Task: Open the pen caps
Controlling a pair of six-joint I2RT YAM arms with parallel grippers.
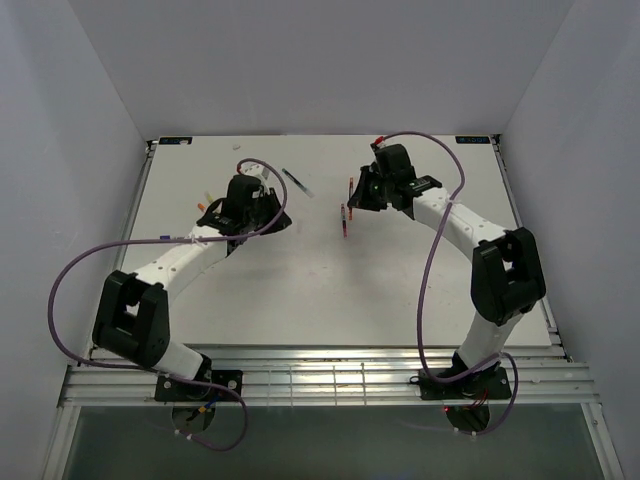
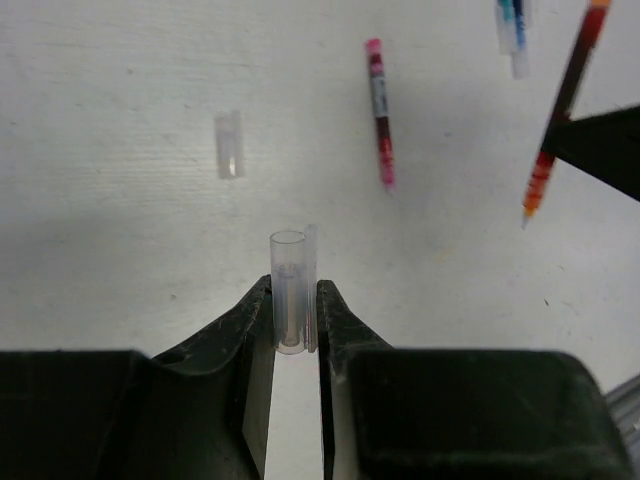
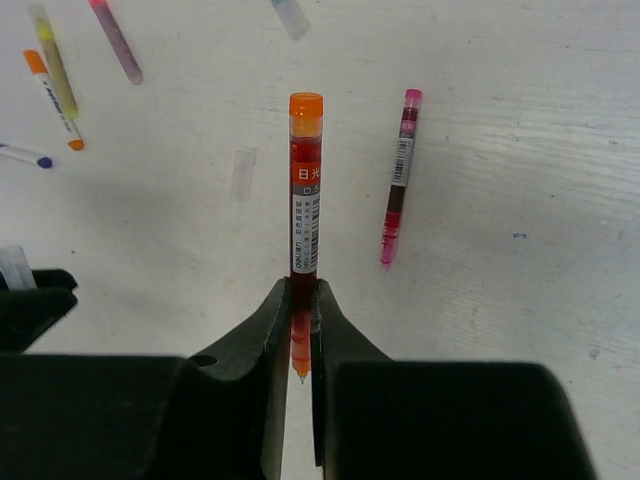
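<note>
Our left fingers (image 2: 245, 325) clamp a clear, tubular pen cap (image 2: 291, 285); our right fingers (image 3: 262, 325) pinch an orange pen (image 3: 305, 190), a pink pen (image 3: 398, 180) lying at its seven o'clock.

White table (image 1: 330, 290) inside plain white walls (image 1: 300, 60)

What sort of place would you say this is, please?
Likely a robotics lab test cell: plain white walls around a white table, left arm and right arm bolted at its edge, loose pens.
</note>
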